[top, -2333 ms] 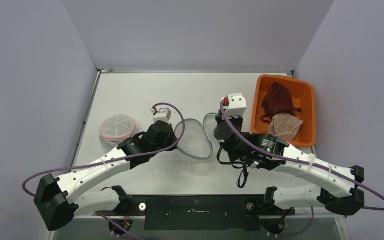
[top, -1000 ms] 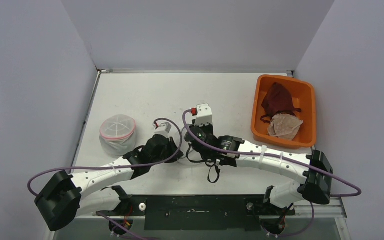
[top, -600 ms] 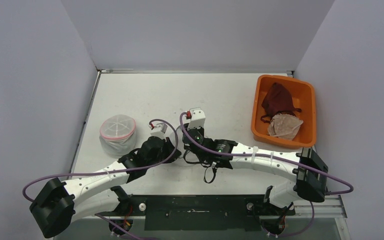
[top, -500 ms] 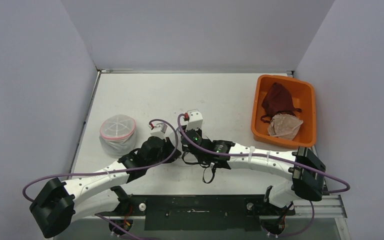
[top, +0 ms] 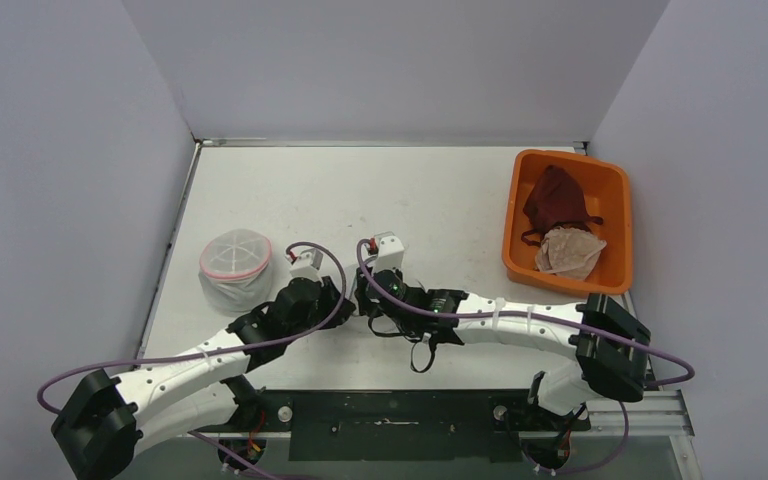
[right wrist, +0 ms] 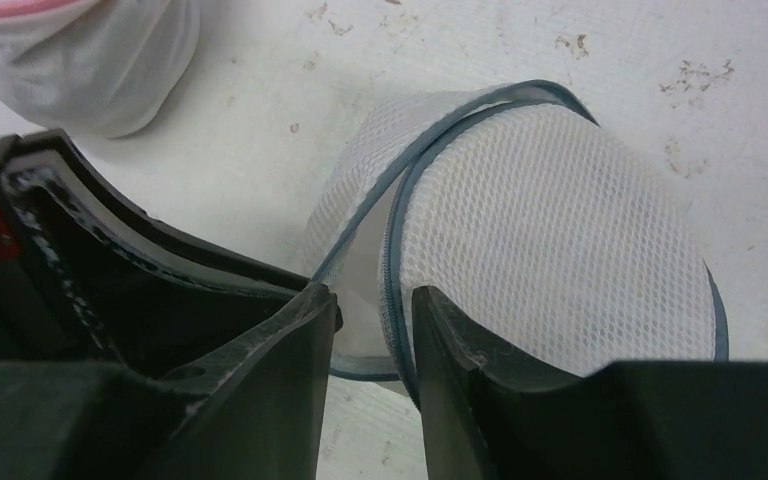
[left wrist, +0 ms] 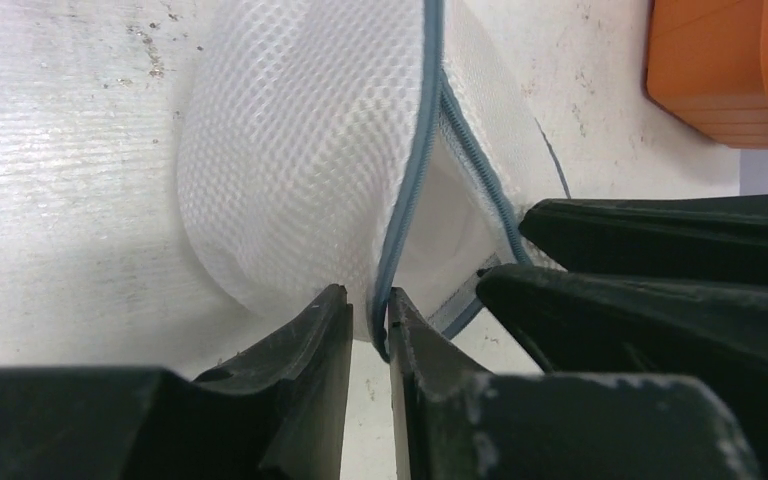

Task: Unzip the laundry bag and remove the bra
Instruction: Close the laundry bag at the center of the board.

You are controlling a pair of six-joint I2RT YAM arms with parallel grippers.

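Observation:
The white mesh laundry bag [left wrist: 290,160] [right wrist: 550,240] lies on the table with its blue-grey zipper [left wrist: 415,180] [right wrist: 392,250] undone and the mouth gaping; nothing shows inside. From above it is almost wholly hidden under the two grippers. My left gripper [left wrist: 365,295] [top: 340,298] has a narrow gap, the bag's trim resting against one finger. My right gripper [right wrist: 375,295] [top: 363,298] faces it, jaws wider apart, with the zipper edge beside one finger. A dark red bra [top: 555,198] and a pale one [top: 570,250] lie in the orange bin [top: 515,215].
A second mesh bag with a pink rim [top: 235,265] [right wrist: 90,60] stands just left of the left gripper. The orange bin [left wrist: 710,70] sits at the right edge of the table. Black cable loops hang under the right wrist [top: 422,345].
Both grippers have carried the bag's edges toward the near edge, the right one also left, bringing the spread mouth together. Both jaws, shut on the trim a few seconds ago, have now parted.

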